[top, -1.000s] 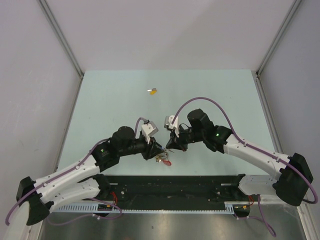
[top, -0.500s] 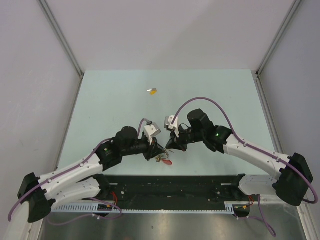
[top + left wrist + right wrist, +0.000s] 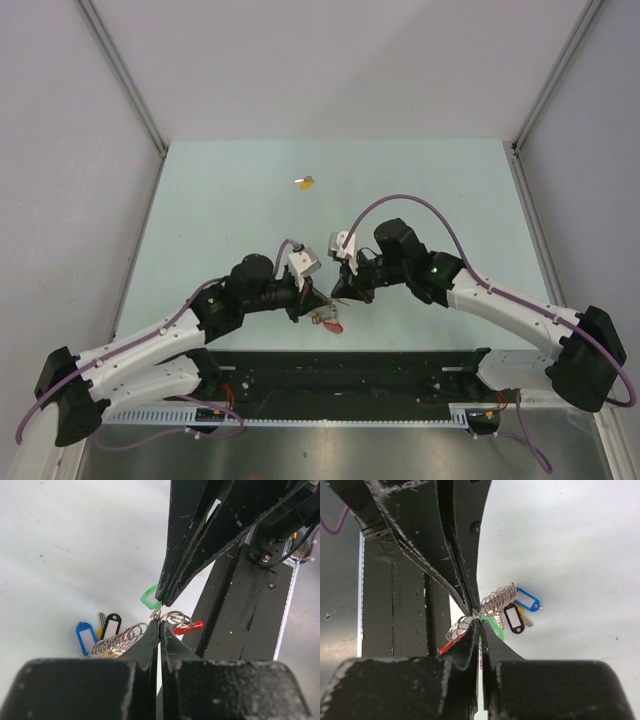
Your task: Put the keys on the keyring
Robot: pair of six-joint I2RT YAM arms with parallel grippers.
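1. The left gripper and right gripper meet tip to tip near the near edge of the pale green table.
2. The left gripper's jaws are pressed almost together, with only a hairline slit between them. They appear to pinch a thin wire loop of the keyring, a bunch of coiled silver rings with blue and black plastic tags and a red one.
3. In the left wrist view the rest of the keyring trails toward 8 o'clock from those tips, the red tag toward 3 o'clock.
4. The right gripper's jaws are likewise closed tight, on what looks like the tiny silver metal green-headed key. Its green head shows just beside the tips, touching or nearly touching the pinched loop.
5. Judgement: the green-headed key is at the threading step. Whether its hole has caught the wire I cannot tell; the contact is too small to see.
6. The tiny silver metal yellow-headed key lies alone on the table, well apart, at about 12 o'clock from the grippers in the top view.
7. Left to do, as I judge it: finish threading the green one, then fetch and thread the yellow one. More than half is done.
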